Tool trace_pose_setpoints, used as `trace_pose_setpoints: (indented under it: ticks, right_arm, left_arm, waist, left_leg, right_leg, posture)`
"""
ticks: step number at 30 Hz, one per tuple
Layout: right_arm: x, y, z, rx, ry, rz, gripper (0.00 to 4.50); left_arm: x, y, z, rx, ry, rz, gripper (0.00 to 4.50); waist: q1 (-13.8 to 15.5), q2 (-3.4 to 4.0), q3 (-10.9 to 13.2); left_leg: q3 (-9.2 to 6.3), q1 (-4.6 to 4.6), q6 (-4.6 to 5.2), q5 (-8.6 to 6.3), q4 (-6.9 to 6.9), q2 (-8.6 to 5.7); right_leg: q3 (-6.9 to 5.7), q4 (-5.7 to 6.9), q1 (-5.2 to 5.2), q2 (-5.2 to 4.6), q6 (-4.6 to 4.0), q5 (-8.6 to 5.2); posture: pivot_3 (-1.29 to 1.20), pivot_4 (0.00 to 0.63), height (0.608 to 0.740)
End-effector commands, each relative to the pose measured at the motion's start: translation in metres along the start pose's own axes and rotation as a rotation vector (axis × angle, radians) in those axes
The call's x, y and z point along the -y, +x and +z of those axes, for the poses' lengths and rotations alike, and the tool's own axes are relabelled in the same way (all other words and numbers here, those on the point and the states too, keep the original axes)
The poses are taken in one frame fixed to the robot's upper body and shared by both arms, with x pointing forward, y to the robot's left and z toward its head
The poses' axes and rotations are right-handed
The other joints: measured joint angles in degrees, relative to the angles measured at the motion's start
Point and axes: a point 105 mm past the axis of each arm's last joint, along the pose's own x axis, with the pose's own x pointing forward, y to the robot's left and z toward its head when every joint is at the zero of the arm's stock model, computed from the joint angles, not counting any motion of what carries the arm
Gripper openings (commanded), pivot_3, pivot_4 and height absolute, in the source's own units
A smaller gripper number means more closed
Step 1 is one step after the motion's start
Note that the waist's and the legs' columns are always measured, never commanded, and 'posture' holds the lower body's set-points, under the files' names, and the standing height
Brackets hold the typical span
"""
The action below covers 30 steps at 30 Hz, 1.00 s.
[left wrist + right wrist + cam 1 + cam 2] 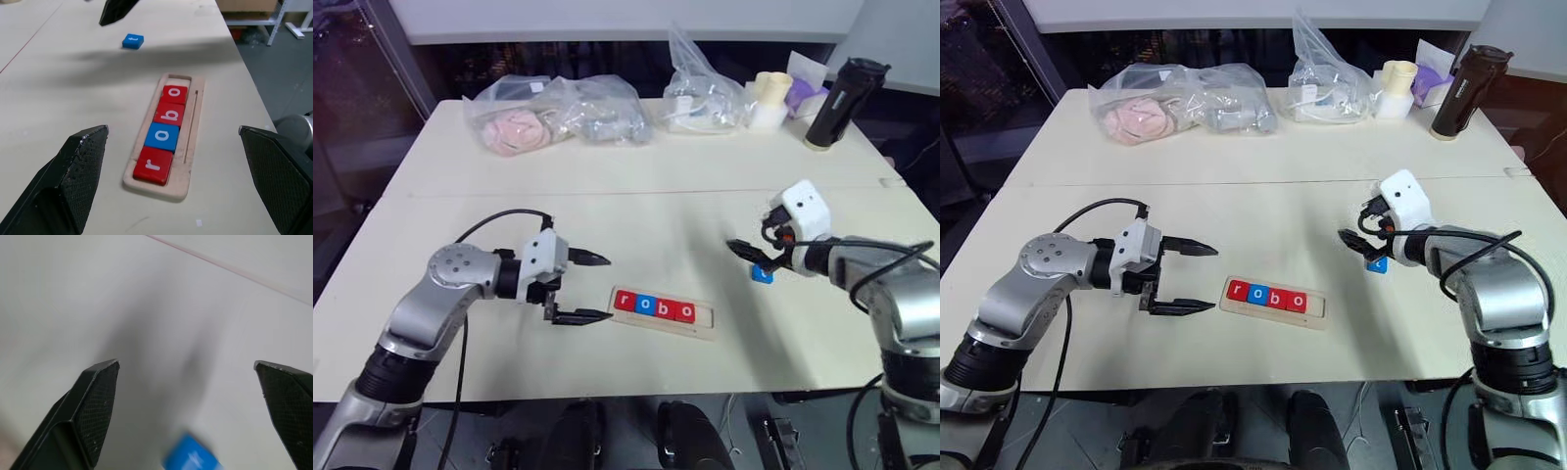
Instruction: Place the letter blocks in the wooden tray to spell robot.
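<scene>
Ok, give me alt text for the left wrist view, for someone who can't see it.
A long pale wooden tray on a cream table holds four letter blocks in a row, red r, blue o, red b and red o, with its far end slot empty. A loose blue t block lies beyond it. The left gripper's black fingers frame the view, open.

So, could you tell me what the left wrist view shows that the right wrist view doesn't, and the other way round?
The left wrist view shows the wooden tray holding four letter blocks reading r, o, b, o, with its far slot unfilled, framed by the open left pincer; a dark fingertip of the other pincer hangs near the top. The right wrist view shows the open right pincer over bare table, crossed by a thin red line. Both share the blue t block, lying on the table outside the tray.
</scene>
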Motion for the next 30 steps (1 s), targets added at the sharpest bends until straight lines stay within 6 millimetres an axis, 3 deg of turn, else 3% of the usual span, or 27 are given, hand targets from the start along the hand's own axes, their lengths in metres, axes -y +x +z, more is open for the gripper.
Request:
trace_pose_setpoints:
  ticks: [1,6,14,17,22,28,30]
  right_arm:
    - [0.004,-0.01,-0.004,-0.002,0.139,-0.159,4.45]
    - [-0.003,-0.007,-0.03,-0.076,0.174,-0.232,4.45]
    - [-0.007,-0.001,-0.044,-0.109,0.236,-0.211,4.45]
    - [-0.007,0.003,-0.045,-0.113,0.259,-0.203,3.62]
    - [-0.009,0.006,-0.046,-0.114,0.26,-0.198,1.15]
    - [-0.01,-0.002,-0.051,-0.129,0.262,-0.21,1.12]
    - [-0.013,-0.016,-0.055,-0.139,0.266,-0.215,1.12]
  left_arm:
    - [0.0,0.001,0.008,0.022,0.03,-0.018,4.5]
    - [-0.001,0.003,0.009,0.021,0.042,-0.028,4.5]
    - [-0.003,0.003,0.011,0.021,0.045,-0.023,4.5]
    - [-0.002,0.002,0.011,0.02,0.044,-0.017,4.5]
    - [-0.002,0.002,0.012,0.022,0.043,-0.01,4.5]
    - [-0.001,0.003,0.011,0.025,0.041,-0.008,4.5]
    - [-0.001,0.004,0.011,0.025,0.041,-0.009,4.5]
  waist:
    - [-0.09,0.07,-0.02]
    - [-0.09,0.11,-0.05]
    - [-0.39,0.11,-0.05]
    - [-0.42,0.11,-0.05]
    - [-0.28,0.11,-0.05]
    - [-0.23,0.1,-0.05]
    - [-0.06,0.1,-0.05]
  left_leg:
    - [0.0,0.0,-0.01,0.01,-0.02,0.0]
    - [0.0,0.0,-0.01,0.01,-0.02,-0.02]
    - [0.01,0.03,0.02,0.03,0.0,-0.02]
    - [0.01,0.05,0.03,0.04,0.03,0.01]
    - [0.01,0.08,0.08,0.07,0.08,0.04]
    - [0.01,0.12,0.1,0.08,0.11,0.04]
    - [0.01,0.12,0.1,0.08,0.1,0.04]
  right_leg:
    - [0.0,0.02,-0.01,0.0,0.0,0.0]
    - [0.0,0.08,-0.04,0.02,0.0,0.0]
    - [-0.01,0.11,0.01,0.13,0.04,0.02]
    - [-0.01,0.11,0.04,0.24,0.14,0.08]
    - [-0.01,0.12,0.1,0.4,0.17,0.09]
    - [-0.02,0.12,0.16,0.46,0.18,0.1]
    - [-0.02,0.12,0.16,0.47,0.19,0.1]
  posture:
    - [0.0,0.15,0.74]
    - [0.0,0.15,0.74]
    - [0.0,0.15,0.74]
    - [0.0,0.15,0.74]
    - [0.0,0.15,0.74]
    - [0.0,0.15,0.74]
    - [0.0,0.15,0.74]
